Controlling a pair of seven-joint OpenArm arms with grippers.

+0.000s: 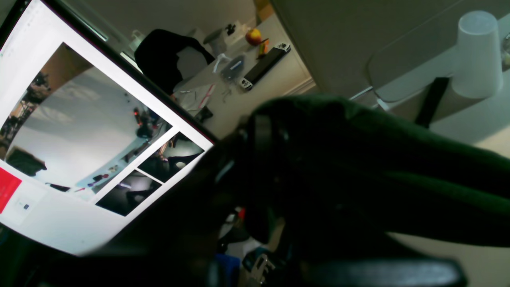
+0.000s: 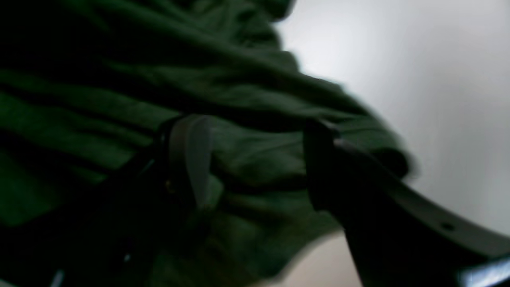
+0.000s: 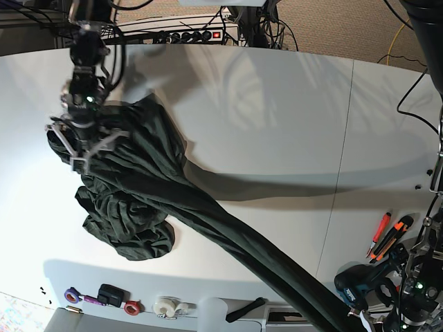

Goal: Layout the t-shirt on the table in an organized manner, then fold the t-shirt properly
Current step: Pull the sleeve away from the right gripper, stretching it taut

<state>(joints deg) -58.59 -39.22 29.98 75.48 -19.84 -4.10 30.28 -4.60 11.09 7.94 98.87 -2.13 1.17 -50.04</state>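
Base view shows the t-shirt (image 3: 131, 207) bunched on the table (image 3: 277, 117), one end stretched taut toward the left gripper (image 1: 255, 171), which pinches it; the right gripper (image 3: 84, 142) hangs spread over the heap; it should close on a hem, I judge, not a loose fold; only the left wrist view shows a monitor (image 1: 79, 131).

The table (image 3: 263, 124) is being lit brightly and evenly from above in the base view, with long soft shadows being cast beneath the t-shirt (image 3: 145, 187), while both wrist views are being rendered dim, underexposed and blurred, glare being thrown by a monitor (image 1: 59, 131).
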